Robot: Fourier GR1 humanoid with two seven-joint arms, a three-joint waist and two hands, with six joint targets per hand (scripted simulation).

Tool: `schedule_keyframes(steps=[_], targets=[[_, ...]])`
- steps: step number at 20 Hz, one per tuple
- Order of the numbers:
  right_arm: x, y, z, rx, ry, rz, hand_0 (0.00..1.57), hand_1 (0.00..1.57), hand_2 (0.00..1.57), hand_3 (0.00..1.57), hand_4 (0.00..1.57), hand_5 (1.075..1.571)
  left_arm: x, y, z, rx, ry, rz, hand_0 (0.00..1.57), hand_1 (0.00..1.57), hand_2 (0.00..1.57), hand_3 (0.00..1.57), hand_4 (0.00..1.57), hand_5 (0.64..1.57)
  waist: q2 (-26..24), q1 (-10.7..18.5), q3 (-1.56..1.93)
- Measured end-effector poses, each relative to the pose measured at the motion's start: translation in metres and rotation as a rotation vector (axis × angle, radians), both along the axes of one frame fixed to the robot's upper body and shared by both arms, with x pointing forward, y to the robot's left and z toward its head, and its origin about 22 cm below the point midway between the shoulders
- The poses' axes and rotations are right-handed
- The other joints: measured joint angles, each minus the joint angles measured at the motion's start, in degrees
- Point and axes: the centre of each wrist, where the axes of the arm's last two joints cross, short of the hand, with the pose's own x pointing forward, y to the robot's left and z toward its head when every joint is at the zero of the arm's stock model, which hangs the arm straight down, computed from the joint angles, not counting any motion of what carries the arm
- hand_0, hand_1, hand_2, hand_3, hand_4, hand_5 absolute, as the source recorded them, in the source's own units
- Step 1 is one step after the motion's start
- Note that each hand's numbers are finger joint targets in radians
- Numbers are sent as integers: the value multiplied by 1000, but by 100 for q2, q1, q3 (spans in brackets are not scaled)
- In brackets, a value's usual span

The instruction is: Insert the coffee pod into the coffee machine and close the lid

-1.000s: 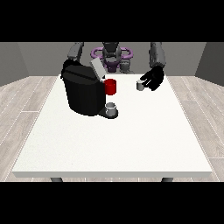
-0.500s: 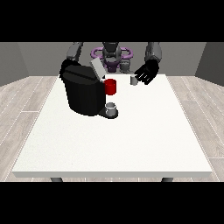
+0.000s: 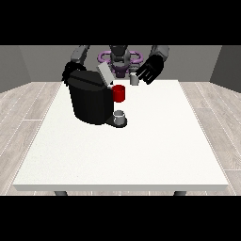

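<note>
A: Front view: where is the coffee pod (image 3: 134, 80)?

B: Raised above the table (image 3: 141, 141), upright, right of the coffee machine (image 3: 92, 96) and its tilted-up lid (image 3: 104, 74).

A: Held?

B: The hand at the view's right (image 3: 149, 70) pinches it, other fingers spread.

A: And the hand at the view's left (image 3: 69, 71)?

B: Mostly hidden behind the machine; its fingers can't be read.
</note>
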Motion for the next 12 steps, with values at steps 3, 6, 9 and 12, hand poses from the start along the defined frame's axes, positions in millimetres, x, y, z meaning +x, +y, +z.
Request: schedule_keyframes(steps=[3, 6, 9, 12], targets=[[-1, 10, 5, -8, -12, 11, 0, 0, 0, 0, 492, 1571, 3, 1, 17, -11, -16, 7, 1260, 1260, 1318, 1258, 490, 1571, 70, -118, -1], [1, 14, 12, -17, -24, 19, 0, 0, 0, 0, 511, 1571, 6, -5, 29, -12, -23, 5, 1278, 1278, 1332, 1265, 519, 1571, 113, -207, 0], [1, 14, 17, -20, -42, 14, 0, 0, 0, 0, 502, 1571, 6, -2, 41, 0, -47, 10, 1281, 1281, 1306, 1226, 501, 1571, 218, -293, 0], [6, 8, 24, -27, -56, -1, 0, 0, 0, 0, 548, 1571, 8, -11, 47, 5, -65, 9, 1277, 1277, 1303, 1236, 488, 1571, 302, -296, -1]])
